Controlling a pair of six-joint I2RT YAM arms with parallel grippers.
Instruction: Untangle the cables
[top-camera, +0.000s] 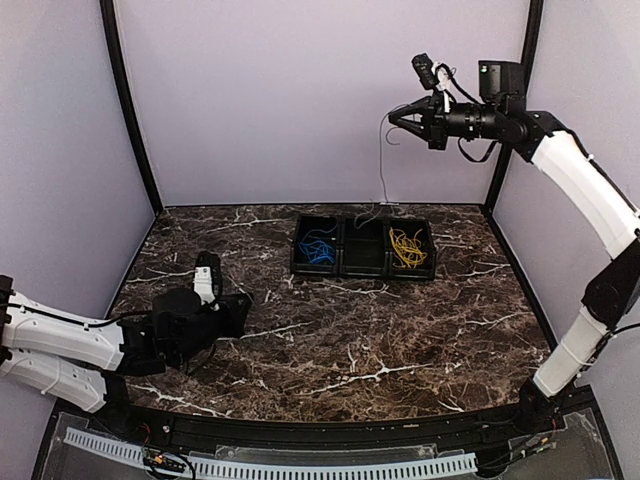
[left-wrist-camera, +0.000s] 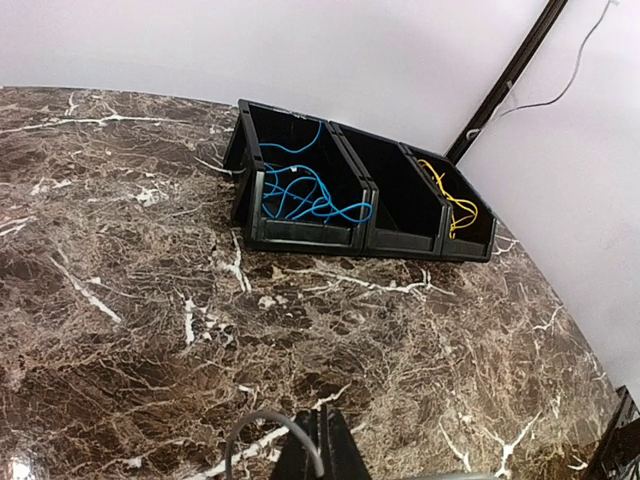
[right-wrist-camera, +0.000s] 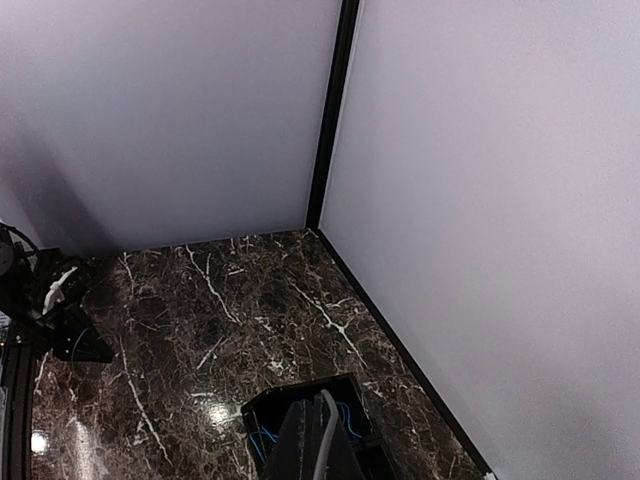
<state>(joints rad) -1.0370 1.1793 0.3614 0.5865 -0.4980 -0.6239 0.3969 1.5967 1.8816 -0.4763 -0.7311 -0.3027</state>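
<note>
A black three-compartment bin (top-camera: 345, 268) stands at the back middle of the table. A blue cable (top-camera: 317, 247) lies in its left compartment and a yellow cable (top-camera: 407, 247) in its right one. My right gripper (top-camera: 392, 117) is raised high above the bin and shut on a thin dark grey cable (top-camera: 380, 165), which hangs down towards the bin. My left gripper (top-camera: 240, 305) rests low at the table's left, shut on a thin grey cable. The left wrist view shows the blue cable (left-wrist-camera: 300, 190), the yellow cable (left-wrist-camera: 450, 198) and the hanging grey cable (left-wrist-camera: 570, 85).
The table is dark marble (top-camera: 400, 340), walled by pale panels with black corner posts (top-camera: 130, 110). The right wrist view looks down on the bin (right-wrist-camera: 290, 400) and on the left arm (right-wrist-camera: 50, 300) at the far left.
</note>
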